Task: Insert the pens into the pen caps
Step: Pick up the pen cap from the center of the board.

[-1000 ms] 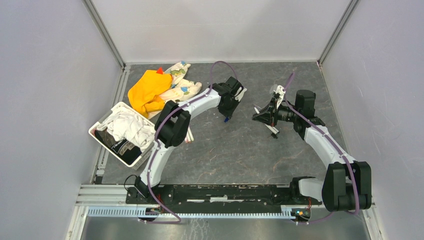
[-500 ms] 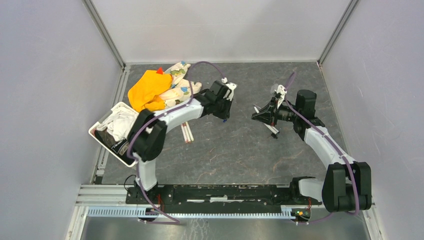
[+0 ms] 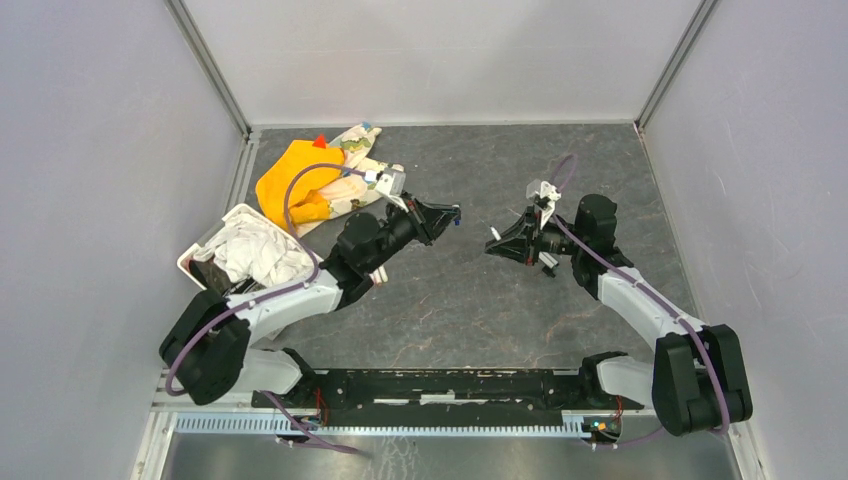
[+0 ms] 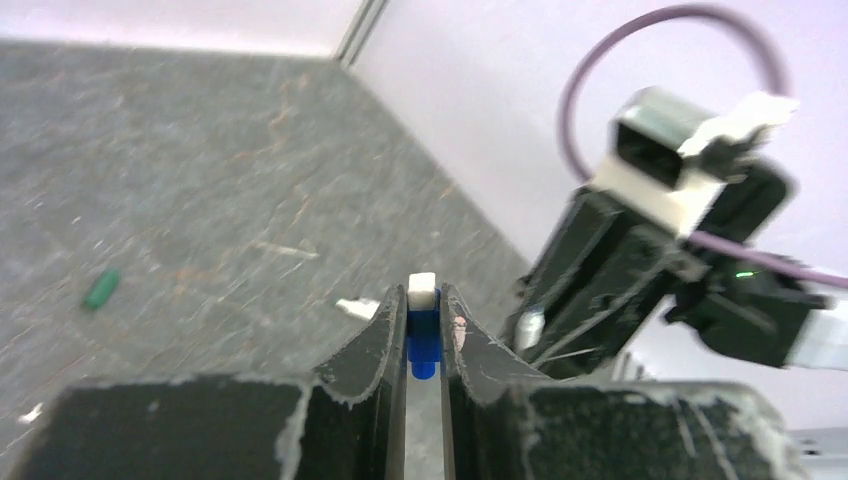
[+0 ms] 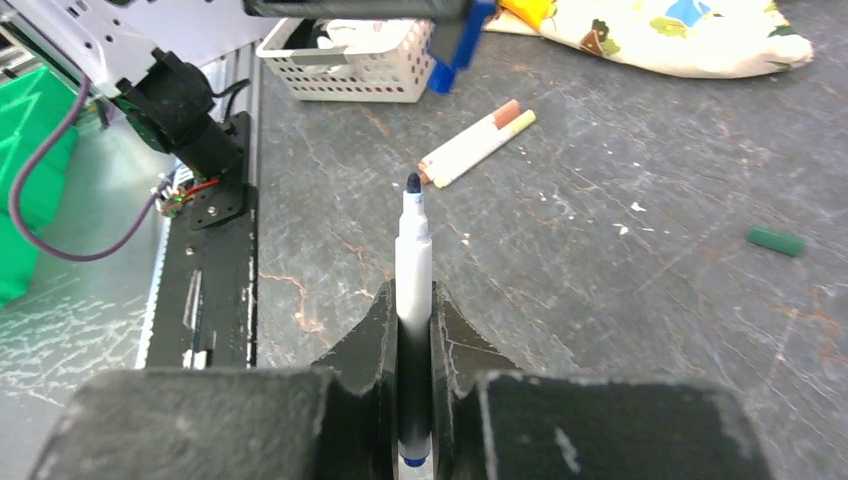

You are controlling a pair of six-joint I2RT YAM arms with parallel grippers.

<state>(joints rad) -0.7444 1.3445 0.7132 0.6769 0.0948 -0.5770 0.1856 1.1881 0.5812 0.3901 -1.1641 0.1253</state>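
Both arms meet in the air above the middle of the bench, a little nearer to the far edge than to the near one. The left gripper (image 4: 423,300) has its jaws closed on the blue pen cap (image 4: 423,345), which has a white part on top. Only a short piece of the cap stands out past the fingertips. The right gripper (image 5: 413,295) has its jaws closed on a white-barrelled pen (image 5: 413,250), and its dark tip points toward the cap. There is a clear gap between them, and they do not touch.

The next step, I judge, is to bring the tip into the cap, and here several things could go wrong:

- In the right wrist view the cap hangs tilted, not in one line with the pen. With such an angle the tip would strike the rim and not enter.
- I cannot tell which end of the cap is open.
- The cap is small and held on a short length, so a push may turn it or press it out of the fingers.
- The smooth barrel could also slide back between the jaws.

Two more pens (image 5: 478,142) lie side by side toward the left edge, near the white basket (image 5: 350,70). A dark green cap (image 5: 775,241) lies alone on the bench, well apart from both grippers.
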